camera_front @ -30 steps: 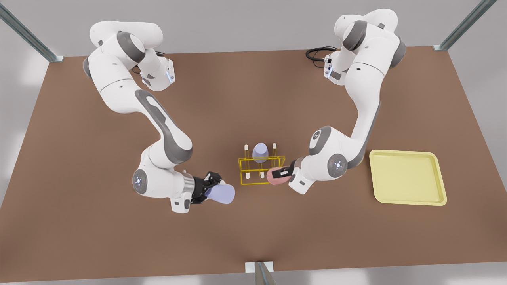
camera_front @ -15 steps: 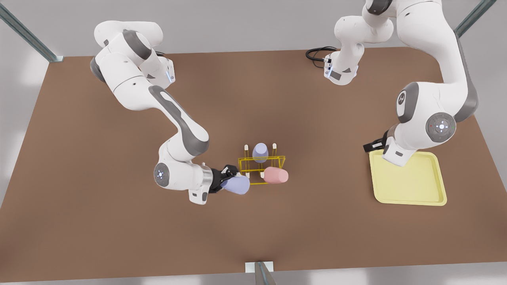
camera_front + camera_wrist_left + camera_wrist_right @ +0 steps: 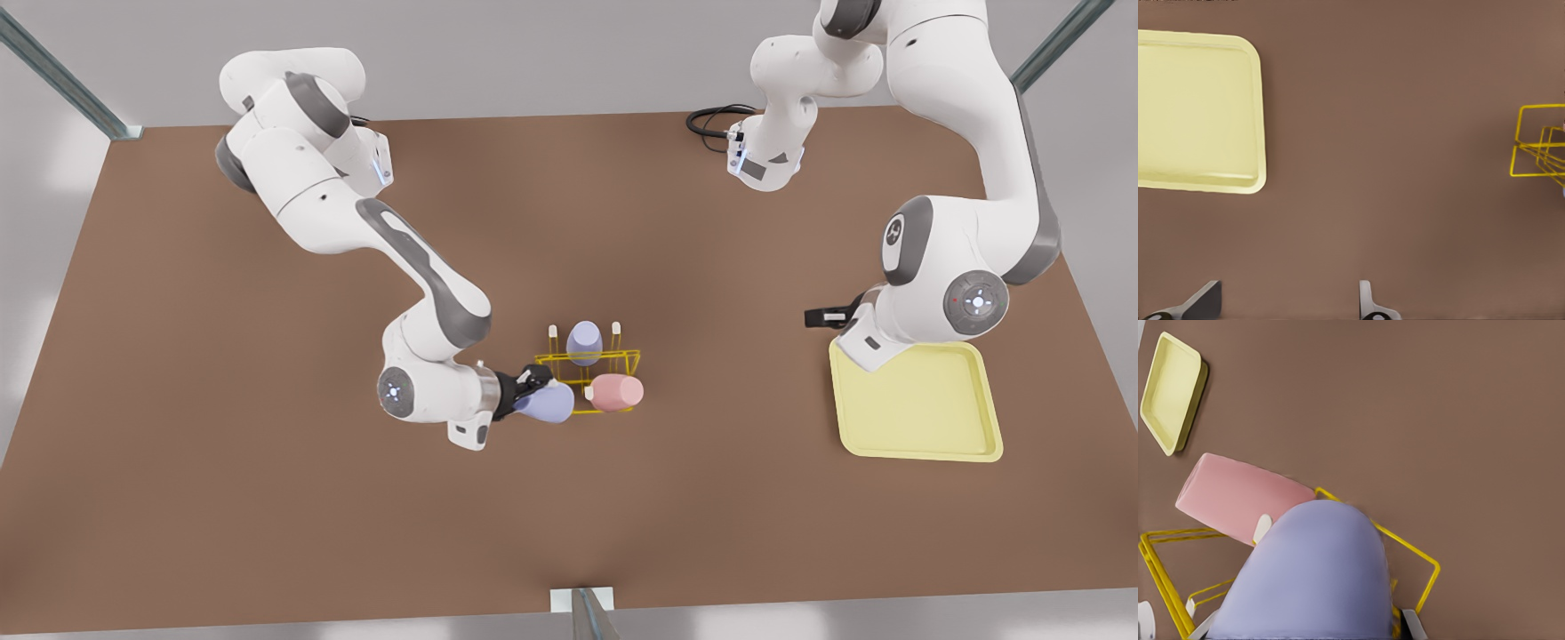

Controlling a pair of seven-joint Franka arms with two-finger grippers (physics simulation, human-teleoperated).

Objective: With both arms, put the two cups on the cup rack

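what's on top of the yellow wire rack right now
On the rack: a lavender cup upturned and a pink cup tilted on pegs. The pegs under them are hidden.

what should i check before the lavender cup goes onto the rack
1. Grip: right gripper shut on the held lavender cup: ok.
2. Cup lined up over a free peg: cannot tell.
3. Pink cup seated: it lies tilted on the cup rack, at its near side: cannot tell.
4. Other lavender cup sits upside down at the rack's back row: ok.
5. Left gripper open, waiting clear of the rack beside the yellow tray: ok.
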